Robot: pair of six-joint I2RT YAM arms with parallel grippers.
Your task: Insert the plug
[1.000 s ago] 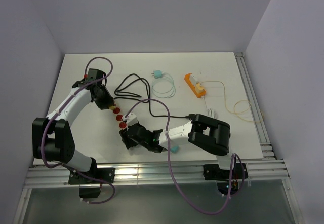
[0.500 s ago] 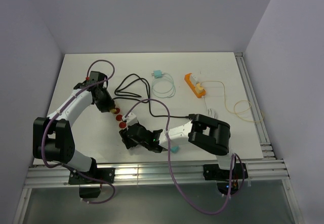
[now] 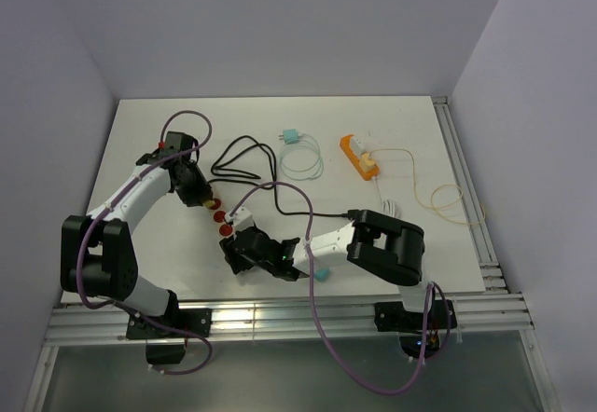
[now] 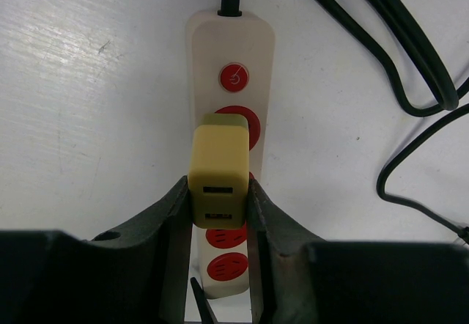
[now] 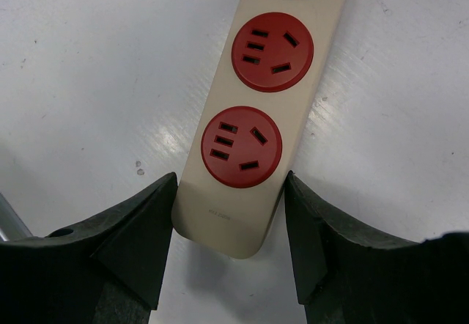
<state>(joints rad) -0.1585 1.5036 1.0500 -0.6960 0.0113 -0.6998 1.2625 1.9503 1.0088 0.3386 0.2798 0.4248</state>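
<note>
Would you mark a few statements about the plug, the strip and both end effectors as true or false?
1. The left end effector grips a yellow plug. True.
2. The sockets on the strip are blue. False: they are red.
3. The right end effector has a finger on each side of the strip's end. True.
4. The cable leaving the strip is white. False: it is black.
</note>
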